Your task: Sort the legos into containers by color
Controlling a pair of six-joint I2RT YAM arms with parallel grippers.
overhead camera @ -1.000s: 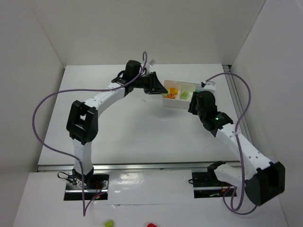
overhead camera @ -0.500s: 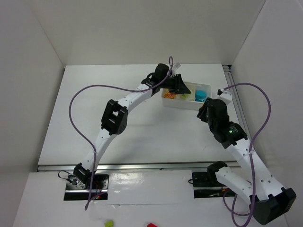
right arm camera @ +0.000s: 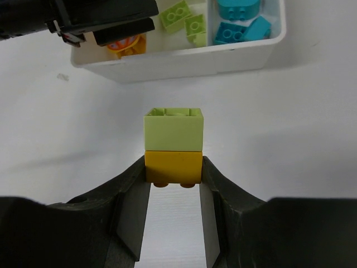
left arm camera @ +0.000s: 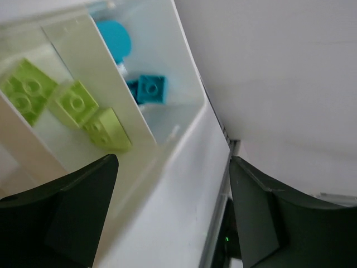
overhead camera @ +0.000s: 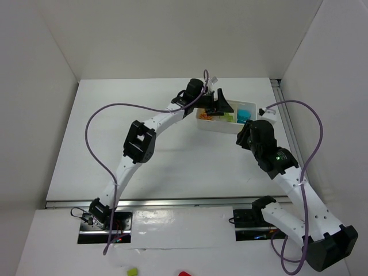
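Note:
The white three-compartment tray stands at the back right of the table. It holds orange pieces in the left cell, lime bricks in the middle and cyan bricks in the right. My left gripper hovers open over the tray, and nothing is between its fingers. In front of the tray's near wall, my right gripper is shut on the orange lower brick of a two-brick stack. A lime brick sits on top of the stack.
White walls close in the table on the left, back and right. A metal rail runs along the near edge by the arm bases. The left arm's black head overhangs the tray's left cell.
The left arm swung right from beside the tray to above it, and its jaws have now parted wide. The right arm drew back a little, still shut on the stack, which now sits just before the tray.

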